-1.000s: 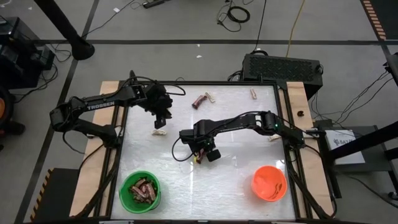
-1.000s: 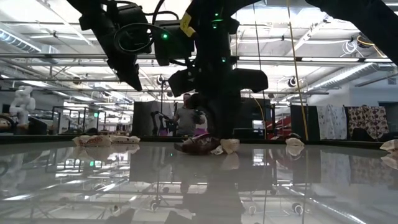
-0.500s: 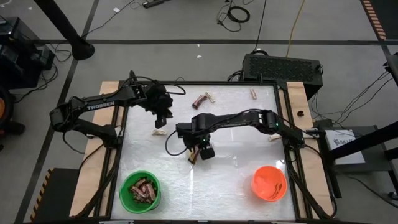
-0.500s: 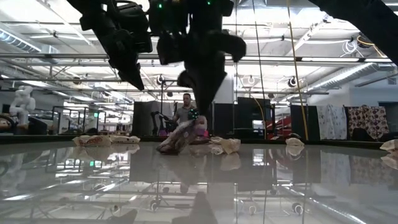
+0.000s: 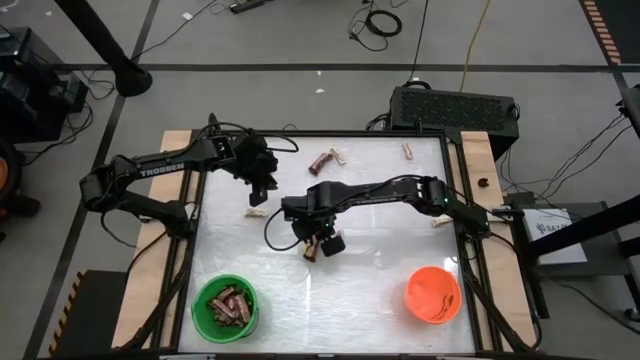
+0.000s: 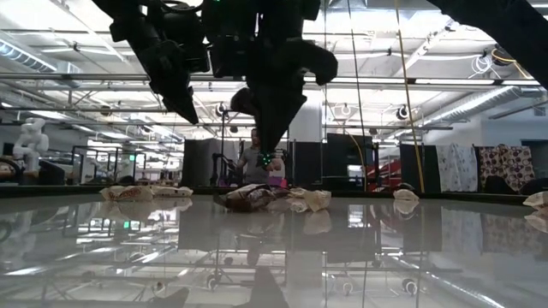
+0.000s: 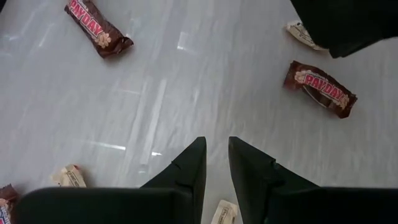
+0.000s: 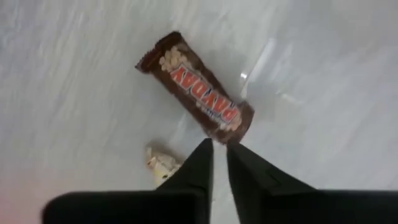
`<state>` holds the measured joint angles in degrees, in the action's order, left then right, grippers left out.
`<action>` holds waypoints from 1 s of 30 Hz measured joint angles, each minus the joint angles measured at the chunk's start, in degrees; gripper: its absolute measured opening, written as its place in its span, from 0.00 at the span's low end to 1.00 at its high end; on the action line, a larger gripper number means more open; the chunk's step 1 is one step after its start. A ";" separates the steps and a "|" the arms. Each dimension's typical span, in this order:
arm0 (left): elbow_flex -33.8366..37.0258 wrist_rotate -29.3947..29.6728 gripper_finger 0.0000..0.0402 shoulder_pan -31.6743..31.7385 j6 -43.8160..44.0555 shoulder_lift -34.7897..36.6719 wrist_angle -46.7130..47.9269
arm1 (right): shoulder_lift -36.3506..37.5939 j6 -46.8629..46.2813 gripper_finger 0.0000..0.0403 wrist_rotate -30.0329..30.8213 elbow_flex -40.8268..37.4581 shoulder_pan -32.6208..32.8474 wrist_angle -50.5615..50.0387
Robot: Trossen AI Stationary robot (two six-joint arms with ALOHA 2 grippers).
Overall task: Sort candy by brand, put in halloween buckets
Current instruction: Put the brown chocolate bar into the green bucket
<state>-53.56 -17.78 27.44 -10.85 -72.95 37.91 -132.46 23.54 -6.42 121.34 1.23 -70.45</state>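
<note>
The high view looks straight down on the whole table [image 5: 380,290]; the low view looks level across it; both wrist views look closely down on it.
</note>
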 joint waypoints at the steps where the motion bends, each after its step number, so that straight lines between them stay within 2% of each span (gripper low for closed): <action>1: 0.00 0.00 0.19 0.00 -0.02 0.00 -0.02 | 0.00 1.13 0.12 0.00 0.00 0.00 0.47; 7: 0.00 0.00 0.19 0.00 -0.02 0.00 0.41 | -0.02 3.59 0.34 -0.07 -0.68 0.00 2.79; 11: 0.00 0.06 0.19 0.00 -0.02 0.00 0.45 | -0.07 2.84 0.49 -0.08 -3.80 -0.11 5.34; 15: 0.00 1.34 0.19 0.01 -0.14 0.00 0.69 | -0.14 3.63 0.59 0.10 -7.70 -0.11 6.15; 21: 0.00 1.53 0.19 0.02 -0.55 0.00 -0.18 | -0.20 2.56 0.63 0.57 -10.02 -0.11 9.10; 27: 0.00 1.55 0.19 0.02 -0.44 0.00 -0.50 | -0.20 0.20 0.59 0.77 -12.58 -0.11 12.68; 30: 0.00 1.57 0.19 0.02 -0.42 0.00 -0.50 | -0.20 -0.61 0.57 3.64 -13.68 -0.05 13.01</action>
<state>-53.56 -16.21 27.46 -11.27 -72.95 37.41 -132.66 22.93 -2.77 107.66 1.18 -57.44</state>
